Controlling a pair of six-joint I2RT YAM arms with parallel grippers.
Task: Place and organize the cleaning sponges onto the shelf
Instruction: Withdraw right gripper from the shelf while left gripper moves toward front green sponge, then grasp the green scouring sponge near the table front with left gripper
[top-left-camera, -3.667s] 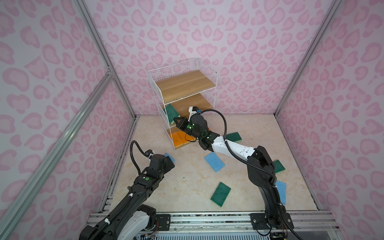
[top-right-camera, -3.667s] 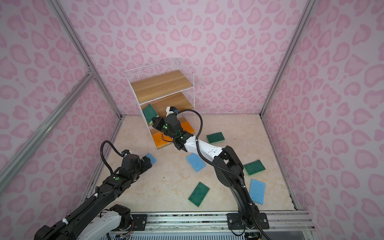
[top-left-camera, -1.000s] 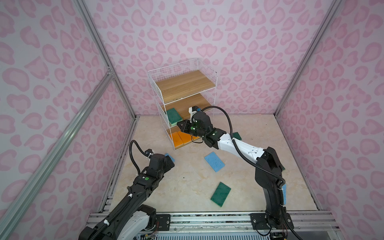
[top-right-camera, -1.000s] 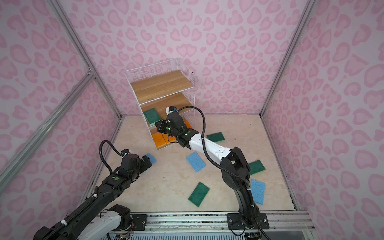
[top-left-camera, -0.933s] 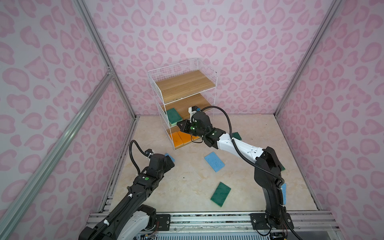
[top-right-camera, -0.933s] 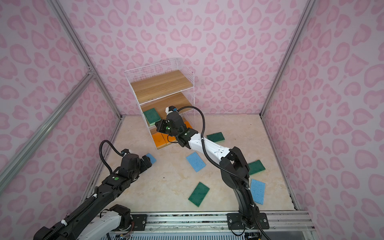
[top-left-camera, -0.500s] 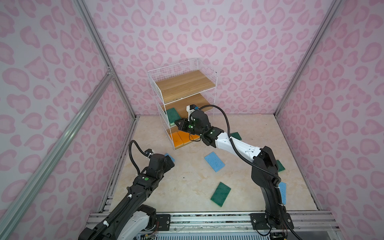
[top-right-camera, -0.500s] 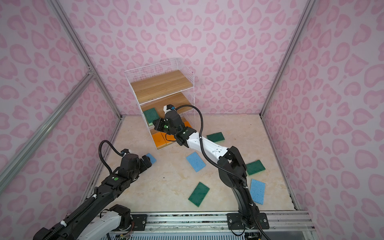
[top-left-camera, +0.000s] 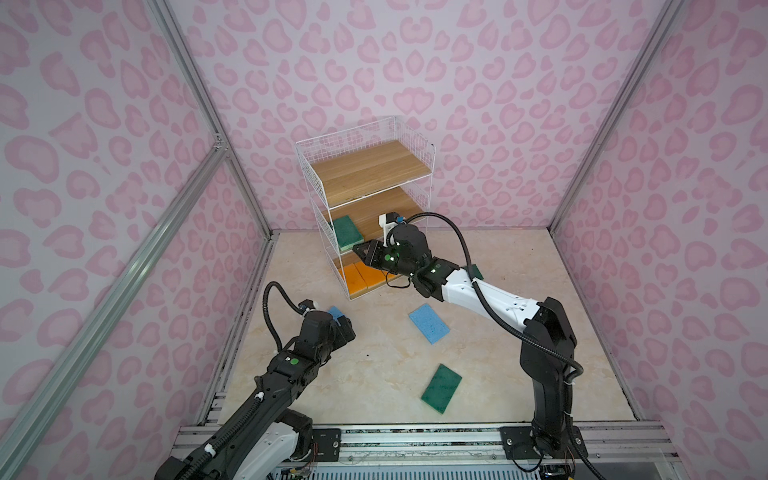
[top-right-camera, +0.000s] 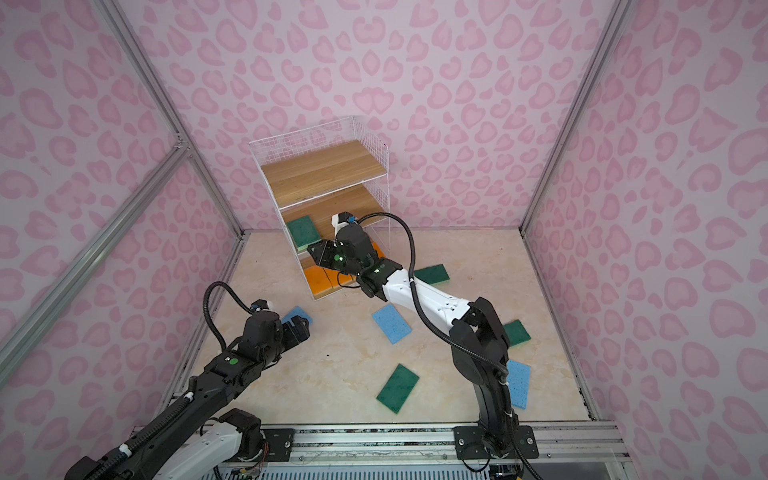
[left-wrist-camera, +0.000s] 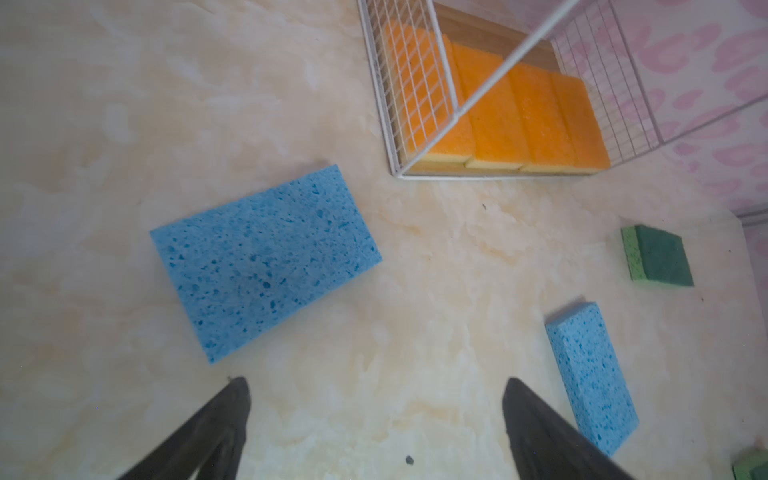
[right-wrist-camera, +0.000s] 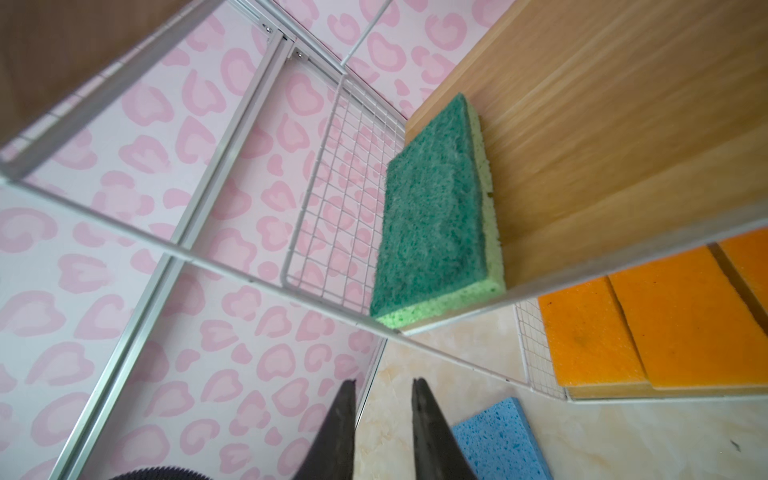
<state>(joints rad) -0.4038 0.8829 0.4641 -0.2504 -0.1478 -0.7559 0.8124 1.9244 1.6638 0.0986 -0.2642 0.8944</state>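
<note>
Seeing my right gripper (right-wrist-camera: 384, 381) narrowly parted, empty, green sponge (right-wrist-camera: 432, 216) just ahead; left gripper (left-wrist-camera: 376, 380) wide, empty.

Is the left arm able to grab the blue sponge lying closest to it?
Probably yes. The blue sponge lies flat on bare floor just ahead of the left gripper, whose jaws stand wide open, with nothing in between.

White wire shelf (top-left-camera: 370, 166), tan wood boards. Orange sponges (left-wrist-camera: 519, 112). Dark green sponge (right-wrist-camera: 432, 216), pale green underside. Speckled blue sponge (left-wrist-camera: 262, 257). Pink-spotted walls (top-left-camera: 498, 62). Cream marbled counter (top-left-camera: 374, 374).
</note>
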